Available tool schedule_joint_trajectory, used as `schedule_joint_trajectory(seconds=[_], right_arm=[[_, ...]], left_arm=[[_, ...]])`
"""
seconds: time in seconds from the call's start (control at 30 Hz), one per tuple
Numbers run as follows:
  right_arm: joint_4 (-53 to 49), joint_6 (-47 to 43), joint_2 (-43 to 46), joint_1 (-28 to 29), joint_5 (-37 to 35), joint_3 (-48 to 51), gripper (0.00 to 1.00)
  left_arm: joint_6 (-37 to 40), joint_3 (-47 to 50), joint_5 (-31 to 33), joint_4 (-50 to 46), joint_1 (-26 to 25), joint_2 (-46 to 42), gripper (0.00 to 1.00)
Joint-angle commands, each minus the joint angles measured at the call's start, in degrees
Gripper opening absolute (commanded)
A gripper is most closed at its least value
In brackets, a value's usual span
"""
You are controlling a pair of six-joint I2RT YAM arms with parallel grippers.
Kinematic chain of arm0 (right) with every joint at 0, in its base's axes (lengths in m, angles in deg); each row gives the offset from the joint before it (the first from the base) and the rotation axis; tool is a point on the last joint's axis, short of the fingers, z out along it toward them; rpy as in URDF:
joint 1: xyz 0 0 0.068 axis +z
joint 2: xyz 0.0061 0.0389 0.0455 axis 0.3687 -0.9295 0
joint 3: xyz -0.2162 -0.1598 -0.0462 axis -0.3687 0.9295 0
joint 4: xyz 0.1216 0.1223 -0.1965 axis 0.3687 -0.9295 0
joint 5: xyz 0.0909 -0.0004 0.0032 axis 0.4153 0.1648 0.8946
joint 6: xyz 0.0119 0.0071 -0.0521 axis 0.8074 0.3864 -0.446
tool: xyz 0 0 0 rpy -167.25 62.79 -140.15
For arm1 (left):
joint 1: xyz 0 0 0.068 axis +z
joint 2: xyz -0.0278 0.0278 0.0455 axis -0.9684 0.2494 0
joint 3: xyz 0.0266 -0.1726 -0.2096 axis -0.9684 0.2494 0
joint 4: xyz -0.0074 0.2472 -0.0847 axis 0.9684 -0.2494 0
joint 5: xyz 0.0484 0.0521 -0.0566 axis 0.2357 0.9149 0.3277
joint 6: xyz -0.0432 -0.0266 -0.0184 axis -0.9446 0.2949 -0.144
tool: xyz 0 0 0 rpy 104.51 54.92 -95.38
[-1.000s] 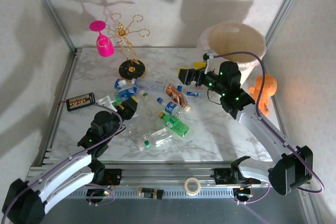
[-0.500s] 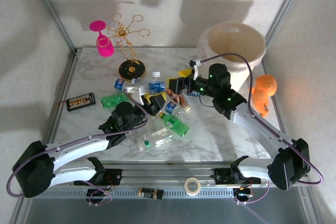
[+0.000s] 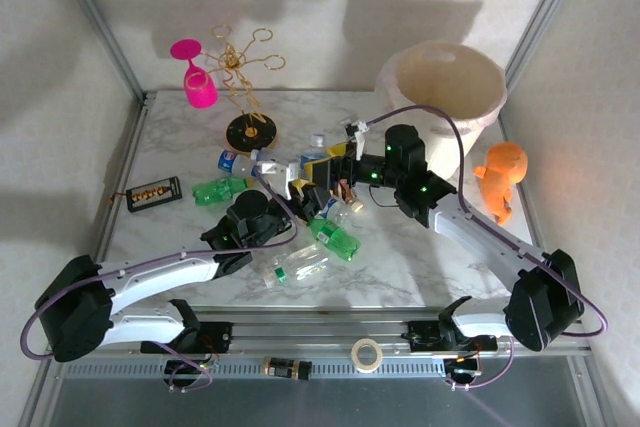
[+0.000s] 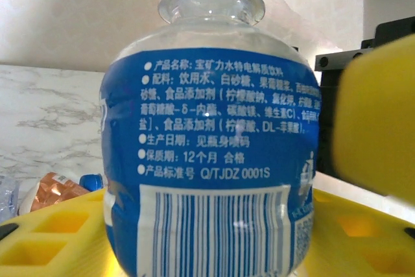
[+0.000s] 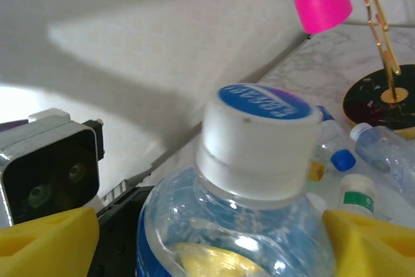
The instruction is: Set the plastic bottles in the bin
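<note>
A blue-labelled bottle [image 3: 316, 161] with a white cap is held upright above the middle of the table [image 3: 420, 267] by the left gripper [image 3: 303, 190], whose yellow fingers [image 4: 382, 141] are closed against the sides of the label. The right gripper [image 5: 207, 251] is set around the same bottle from the bin's side. Its jaws are spread wide and a gap is seen between one finger and the bottle's shoulder, so it is judged to have no hold on the bottle yet. The step in hand is judged to be a handover from the left arm to the right.

The bin [image 3: 398, 75] stands at the far right corner of the table, well apart from the held bottle. No bottle can be made out in the part of its inside that is seen, and its bottom is hidden.

Most of the task is judged to be left. Lying on the table are a green bottle [image 3: 215, 190], a blue-capped bottle [image 3: 233, 160], a copper-coloured bottle [image 3: 345, 190], a second green bottle [image 3: 335, 237] and a clear bottle [image 3: 300, 265] — each has yet to be carried to the bin.
</note>
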Motion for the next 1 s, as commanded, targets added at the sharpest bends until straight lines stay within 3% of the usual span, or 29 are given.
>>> schedule_joint_trajectory(seconds=[0.0,0.1,0.23,0.33,0.67,0.83,0.97], right_arm=[[2.0,0.5,-0.9,0.9,1.6,1.0,0.84],[1.3,0.5,-1.6,1.1,2.1,0.9,0.75],[-0.1,-0.2,-1.6,1.1,1.4,1.1,0.51],[-0.5,-0.3,-1.3,1.1,0.6,1.5,0.41],[-3.2,-1.9,-0.3,0.8,-7.7,0.1,0.37],[-7.0,-2.4,-0.3,-1.3,-12.7,-2.9,0.36],[-9.6,-3.3,0.6,-3.8,-15.6,-5.5,0.36]], left_arm=[[2.0,-2.1,-0.1,2.3,-0.6,0.8,0.49],[2.2,-2.8,-0.3,2.1,-0.8,1.4,0.49],[2.2,-3.0,-0.2,2.7,-1.0,1.7,0.51],[2.1,-3.1,-0.3,2.7,-1.1,2.2,0.58],[1.2,-1.3,1.5,3.1,-1.6,1.0,0.99],[0.4,1.6,6.0,3.1,-1.6,-1.3,1.0],[-1.2,5.0,13.3,4.3,-1.6,-4.6,1.0]])
